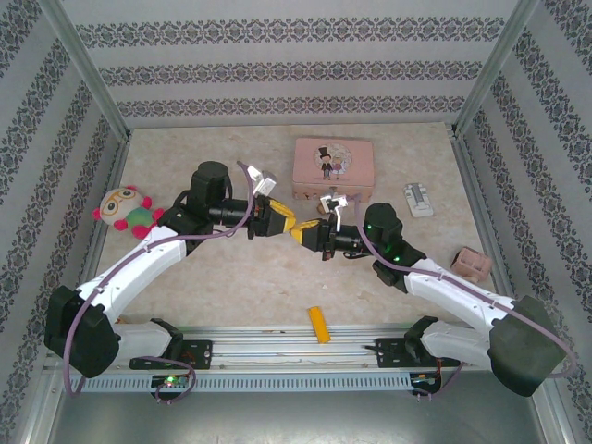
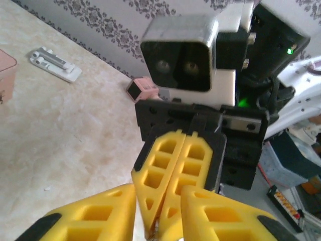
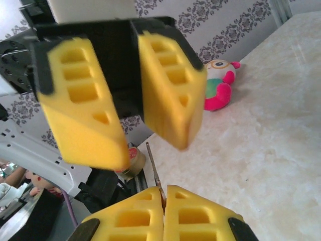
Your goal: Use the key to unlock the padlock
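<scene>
Just in front of the pink tin (image 1: 334,169), my right gripper (image 3: 164,191) pinches what looks like the key (image 3: 153,165), my left gripper (image 1: 289,226) spread apart around it; unlocking not yet done.

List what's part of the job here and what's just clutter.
Job:
left gripper, open
right gripper, shut on a thin metal piece, possibly the key; too small to tell

Lying about:
pink tin
plush toy
yellow bar
white part
small pink block
</scene>
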